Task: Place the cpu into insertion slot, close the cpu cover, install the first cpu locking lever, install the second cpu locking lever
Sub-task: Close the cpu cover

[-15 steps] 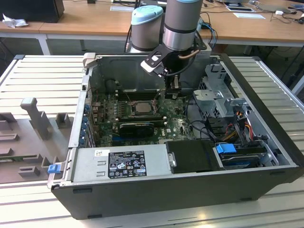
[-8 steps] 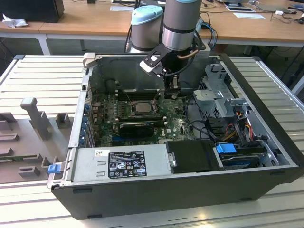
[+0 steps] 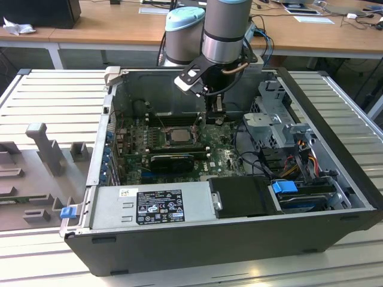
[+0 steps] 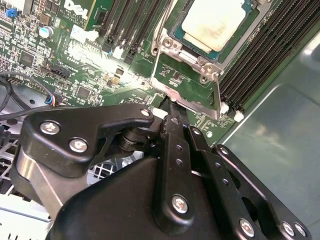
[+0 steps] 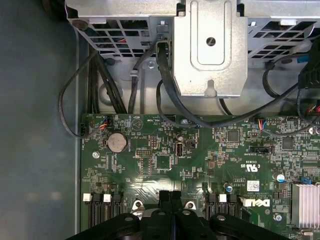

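1. The open case (image 3: 239,239) lies on the ridged tabletop (image 3: 48,89).
2. The arm (image 3: 224,30) reaches down inside it.
3. The cover (image 4: 192,104) is swung open beside the slot (image 4: 167,44).
4. The closed jaws touch the cover's free edge.
5. The cpu (image 4: 215,22) sits in the slot.

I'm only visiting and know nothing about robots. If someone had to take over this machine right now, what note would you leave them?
Pincer: shut, with its tips at the edge of the cpu cover. I cannot see it holding anything.
cpu: seated in the insertion slot, pale face up.
cpu cover: it looks raised off the slot, not lying over the chip.
Done: cpu placed.
Left: closing the cover and installing both locking levers. The levers' state cannot be told.
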Action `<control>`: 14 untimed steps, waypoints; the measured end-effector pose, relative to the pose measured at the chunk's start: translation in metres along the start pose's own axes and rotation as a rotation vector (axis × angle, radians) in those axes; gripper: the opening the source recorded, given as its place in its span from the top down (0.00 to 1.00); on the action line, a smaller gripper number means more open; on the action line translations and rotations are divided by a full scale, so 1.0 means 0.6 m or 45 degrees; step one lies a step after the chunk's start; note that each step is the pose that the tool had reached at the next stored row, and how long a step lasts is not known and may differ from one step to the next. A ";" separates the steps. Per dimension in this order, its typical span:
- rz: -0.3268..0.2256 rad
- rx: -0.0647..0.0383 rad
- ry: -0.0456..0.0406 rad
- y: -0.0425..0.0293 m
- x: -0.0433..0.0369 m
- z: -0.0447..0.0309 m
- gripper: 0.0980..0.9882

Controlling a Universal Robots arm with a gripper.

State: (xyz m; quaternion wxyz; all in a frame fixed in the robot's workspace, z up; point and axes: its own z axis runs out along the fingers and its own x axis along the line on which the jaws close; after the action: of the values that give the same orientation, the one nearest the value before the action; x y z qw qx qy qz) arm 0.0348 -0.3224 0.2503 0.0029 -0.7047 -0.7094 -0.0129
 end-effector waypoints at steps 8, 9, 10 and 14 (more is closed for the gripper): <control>0.000 0.000 0.000 -0.007 0.000 0.000 0.99; 0.000 0.000 0.000 -0.007 0.000 0.000 0.99; 0.000 0.000 0.000 -0.008 0.000 0.000 0.99; 0.000 0.000 0.000 -0.010 0.000 0.000 0.99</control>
State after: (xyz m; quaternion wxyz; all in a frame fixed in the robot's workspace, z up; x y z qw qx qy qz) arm 0.0287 -0.3224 0.2503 0.0029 -0.7047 -0.7094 -0.0129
